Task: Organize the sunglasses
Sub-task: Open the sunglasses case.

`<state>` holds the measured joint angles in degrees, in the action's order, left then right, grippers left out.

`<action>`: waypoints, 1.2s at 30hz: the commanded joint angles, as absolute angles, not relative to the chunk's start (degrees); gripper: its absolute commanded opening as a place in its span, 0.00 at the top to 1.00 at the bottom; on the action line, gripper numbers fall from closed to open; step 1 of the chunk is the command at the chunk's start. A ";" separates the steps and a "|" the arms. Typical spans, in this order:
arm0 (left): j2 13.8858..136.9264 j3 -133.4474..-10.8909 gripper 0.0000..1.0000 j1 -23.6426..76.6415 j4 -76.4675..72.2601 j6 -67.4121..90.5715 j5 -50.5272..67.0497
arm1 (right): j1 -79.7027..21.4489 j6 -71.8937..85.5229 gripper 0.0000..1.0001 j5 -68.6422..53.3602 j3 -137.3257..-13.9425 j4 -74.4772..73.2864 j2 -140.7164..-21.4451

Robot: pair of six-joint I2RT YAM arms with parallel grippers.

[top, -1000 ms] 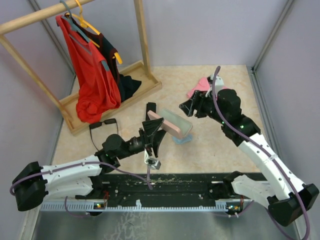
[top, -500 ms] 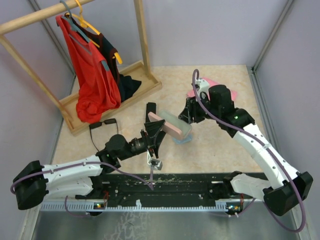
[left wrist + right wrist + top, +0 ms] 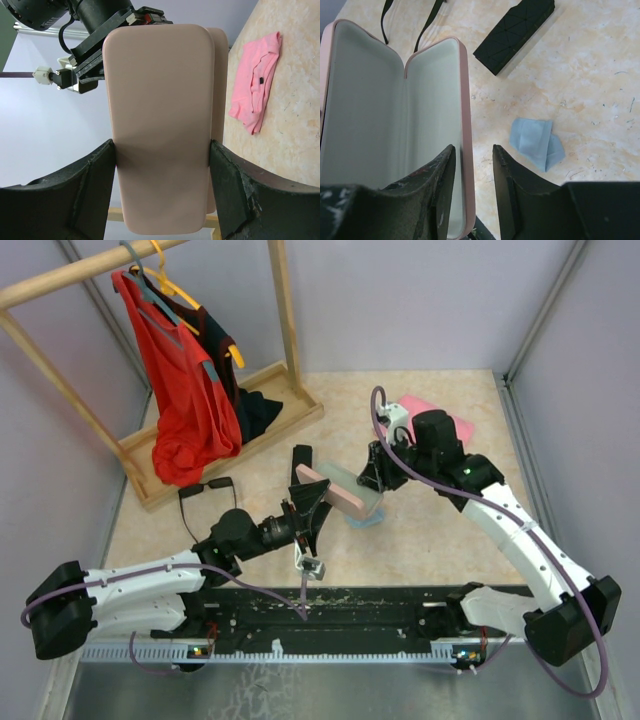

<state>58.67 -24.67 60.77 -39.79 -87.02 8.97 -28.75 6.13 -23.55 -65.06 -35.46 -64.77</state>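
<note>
The black-framed sunglasses with dark lenses (image 3: 207,487) lie on the beige floor at left, near the wooden rack base (image 3: 262,430). The right wrist view shows only two thin black arms, probably theirs.

The left gripper (image 3: 161,145) grasps the pink oblong hard case (image 3: 160,90). Its wrist view shows only the shell, while the right wrist view shows the pale lining.

The right gripper (image 3: 472,150) straddles the case rim, jaws unclamped.

A black faceted oblong case (image 3: 515,32) and a folded blue cloth (image 3: 535,142) lie alongside. From above, the case partly hides the cloth.
</note>
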 commanded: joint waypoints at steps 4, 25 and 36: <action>58.05 -26.63 1.00 61.07 -41.15 -87.09 8.56 | -28.84 3.91 0.70 -27.19 -68.61 -35.01 -65.46; 57.78 -25.95 0.58 61.08 -42.93 -85.81 8.64 | -29.00 2.88 1.00 -28.10 -68.71 -31.79 -63.08; 55.63 -25.49 0.01 61.17 -43.24 -84.52 9.40 | -29.00 2.96 1.00 -25.40 -69.08 -30.15 -61.65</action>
<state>57.28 -25.23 60.77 -41.30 -85.62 8.21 -28.75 2.59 -25.45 -66.13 -35.11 -63.94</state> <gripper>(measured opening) 0.990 0.027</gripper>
